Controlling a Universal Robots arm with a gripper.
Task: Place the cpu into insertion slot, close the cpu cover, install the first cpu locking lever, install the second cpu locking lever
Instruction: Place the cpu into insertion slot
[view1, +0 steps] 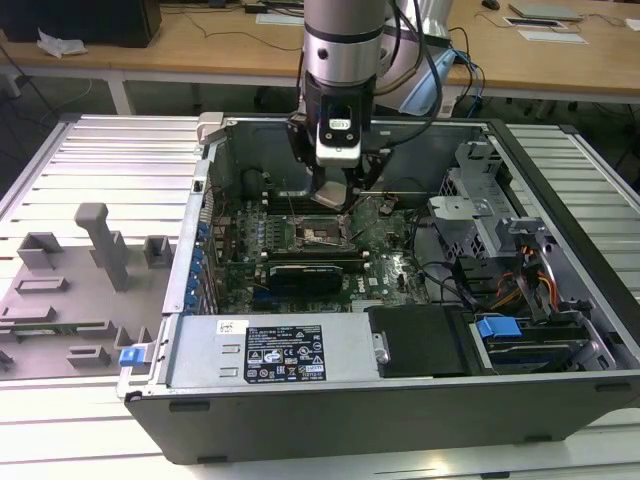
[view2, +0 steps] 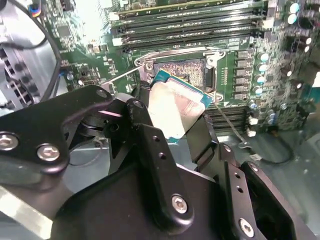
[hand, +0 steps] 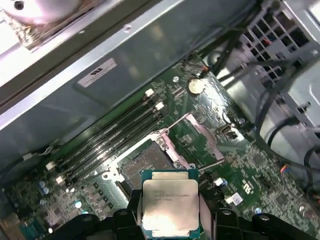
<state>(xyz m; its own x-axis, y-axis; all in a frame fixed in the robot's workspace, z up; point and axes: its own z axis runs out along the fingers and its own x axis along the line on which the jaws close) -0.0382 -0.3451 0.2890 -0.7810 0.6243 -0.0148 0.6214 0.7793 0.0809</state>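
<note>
My gripper (view1: 335, 196) reaches down into the open computer case and is shut on the cpu (view2: 176, 106), a flat square chip with a silver top and greenish rim, also seen at cpu (hand: 170, 205). Black fingers (view2: 147, 142) clamp two opposite edges of the chip. The chip hangs tilted a little above the insertion slot (view2: 181, 70), whose dark contact field lies bare in both wrist views, slot (hand: 141, 164). The cpu cover (hand: 201, 134) stands swung up beside the slot. Thin wire levers (view2: 119, 76) stick out from the socket's steel frame.
Long memory slots (view2: 190, 25) run beside the socket. A long black expansion card (view1: 310, 270) lies on the near side of it. Case walls, the power supply (view1: 270, 350), a drive cage (view1: 480, 205) and loose cables (view1: 450, 285) close in. A grey fixture (view1: 100, 250) sits outside at the exterior view's left.
</note>
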